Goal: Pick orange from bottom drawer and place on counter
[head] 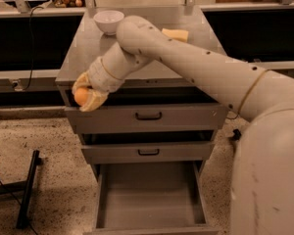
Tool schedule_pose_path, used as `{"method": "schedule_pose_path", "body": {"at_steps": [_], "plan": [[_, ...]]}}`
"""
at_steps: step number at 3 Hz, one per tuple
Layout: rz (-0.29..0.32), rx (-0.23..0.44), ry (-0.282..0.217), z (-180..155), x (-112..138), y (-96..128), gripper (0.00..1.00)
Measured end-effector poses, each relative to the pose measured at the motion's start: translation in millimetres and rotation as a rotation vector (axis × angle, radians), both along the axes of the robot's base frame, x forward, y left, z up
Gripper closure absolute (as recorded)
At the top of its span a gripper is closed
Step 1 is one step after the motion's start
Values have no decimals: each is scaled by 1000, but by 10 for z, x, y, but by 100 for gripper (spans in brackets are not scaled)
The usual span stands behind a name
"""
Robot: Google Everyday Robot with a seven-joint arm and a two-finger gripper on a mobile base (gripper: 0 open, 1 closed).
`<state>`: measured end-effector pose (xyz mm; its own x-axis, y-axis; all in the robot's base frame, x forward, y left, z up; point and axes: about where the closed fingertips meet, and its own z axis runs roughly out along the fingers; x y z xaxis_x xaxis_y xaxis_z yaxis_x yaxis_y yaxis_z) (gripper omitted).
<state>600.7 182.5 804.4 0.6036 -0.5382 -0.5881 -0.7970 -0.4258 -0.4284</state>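
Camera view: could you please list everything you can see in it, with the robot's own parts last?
orange: one, orange, held in the claw in front of the counter's front left corner
bowl: one, white, back left of the counter
sponge: one, yellow, back of the counter, partly behind the arm
counter: one, grey, top of the cabinet
top drawer: one, grey with black handle, under the counter
middle drawer: one, grey with black handle, below the top drawer
bottom drawer: one, grey, pulled open
stand: one, black, on the floor at left
floor: speckled beige
arm: one, beige, reaching from the right across the counter
claw: one, beige, closed on the orange
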Motion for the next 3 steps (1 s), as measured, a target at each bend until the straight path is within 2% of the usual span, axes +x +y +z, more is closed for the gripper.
{"method": "schedule_pose_path", "body": {"at_steps": [1,2,3], "plan": [[0,-20,-5,-11,43,97,100],[-16,19,-24,67,66,66,100],[-54,78,-78,328,80,16,100]]}}
